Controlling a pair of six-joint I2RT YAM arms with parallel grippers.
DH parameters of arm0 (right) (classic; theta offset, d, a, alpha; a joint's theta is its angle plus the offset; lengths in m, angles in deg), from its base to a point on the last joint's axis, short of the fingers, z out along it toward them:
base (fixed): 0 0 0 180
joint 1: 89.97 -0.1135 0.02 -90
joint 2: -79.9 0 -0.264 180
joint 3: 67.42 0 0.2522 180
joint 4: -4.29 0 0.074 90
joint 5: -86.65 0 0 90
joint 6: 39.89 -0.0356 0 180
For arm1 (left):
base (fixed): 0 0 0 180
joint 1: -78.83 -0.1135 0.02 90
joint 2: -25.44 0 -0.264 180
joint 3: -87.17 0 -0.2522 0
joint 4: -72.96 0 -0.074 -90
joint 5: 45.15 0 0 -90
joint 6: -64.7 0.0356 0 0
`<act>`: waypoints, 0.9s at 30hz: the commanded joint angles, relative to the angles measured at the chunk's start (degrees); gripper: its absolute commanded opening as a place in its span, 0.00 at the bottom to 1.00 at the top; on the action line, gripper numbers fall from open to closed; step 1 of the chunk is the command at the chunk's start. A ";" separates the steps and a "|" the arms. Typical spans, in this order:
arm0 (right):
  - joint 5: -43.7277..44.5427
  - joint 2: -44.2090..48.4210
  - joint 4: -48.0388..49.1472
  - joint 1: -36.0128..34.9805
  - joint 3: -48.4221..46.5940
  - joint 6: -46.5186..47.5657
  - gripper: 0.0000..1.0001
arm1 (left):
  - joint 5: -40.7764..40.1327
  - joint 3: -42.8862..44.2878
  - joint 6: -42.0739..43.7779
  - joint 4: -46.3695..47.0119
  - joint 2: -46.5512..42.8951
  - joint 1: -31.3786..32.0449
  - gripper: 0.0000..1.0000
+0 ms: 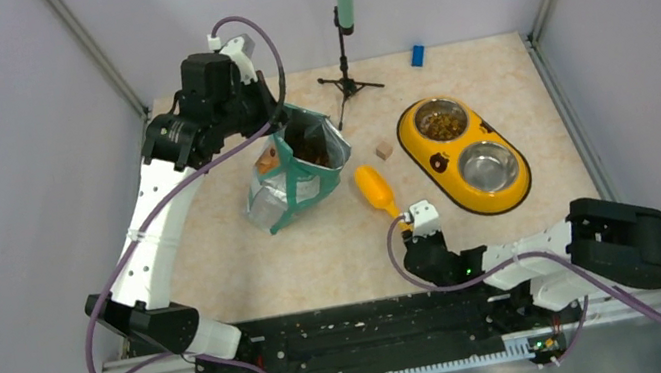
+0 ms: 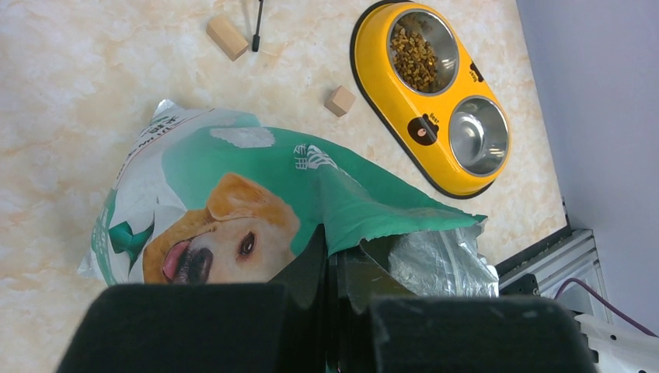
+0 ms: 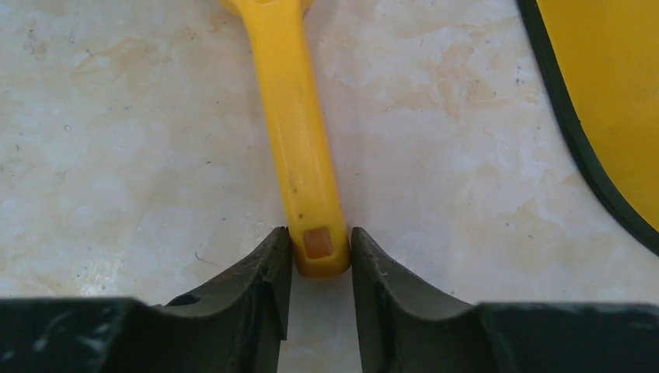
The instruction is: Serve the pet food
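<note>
My left end effector [image 2: 330, 326] pinches the pouch [image 2: 233, 171] rim. My right end effector [image 3: 320, 264] grips the scoop [image 3: 299, 140] handle tip, feeder [image 3: 614, 93] to its right.

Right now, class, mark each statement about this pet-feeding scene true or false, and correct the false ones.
1. The feeder's far bowl holds kibble. True.
2. The yellow scoop lies inside the dog-food pouch. False: it lies on the table, between pouch and feeder.
3. The left gripper is shut on the pouch's top edge. True.
4. The feeder's near bowl is full. False: it is empty.
5. The right gripper hangs away from the scoop. False: its fingers flank the handle's end.
</note>
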 commanded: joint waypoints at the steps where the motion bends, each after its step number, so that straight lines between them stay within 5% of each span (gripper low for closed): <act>1: 3.96 -0.97 -2.28 -0.83 -0.87 -6.02 0.31 | 1.60 3.88 -1.27 6.88 -1.73 0.52 0.00; 5: 2.00 0.45 -2.26 -0.78 -0.18 -4.95 0.06 | 1.48 2.79 -1.06 7.04 -2.49 0.52 0.00; 7: 0.96 2.19 -1.87 -0.78 0.39 -4.05 0.01 | 1.37 2.19 -1.13 7.21 -2.85 0.52 0.00; 9: -0.17 3.72 -1.28 -0.85 1.03 -3.34 0.08 | 1.31 1.96 -1.15 7.26 -3.18 0.51 0.00; 12: 0.10 4.31 -1.67 -0.78 1.48 -4.05 0.36 | 1.32 1.84 -1.07 7.34 -3.43 0.51 0.00; 15: 0.84 3.04 -0.56 -0.84 1.95 -5.51 0.44 | 1.31 1.83 -0.97 7.34 -3.67 0.52 0.00; 27: 5.49 -6.04 4.18 -0.76 -0.81 -4.54 0.46 | 1.52 0.91 -1.50 7.11 -5.19 0.52 0.00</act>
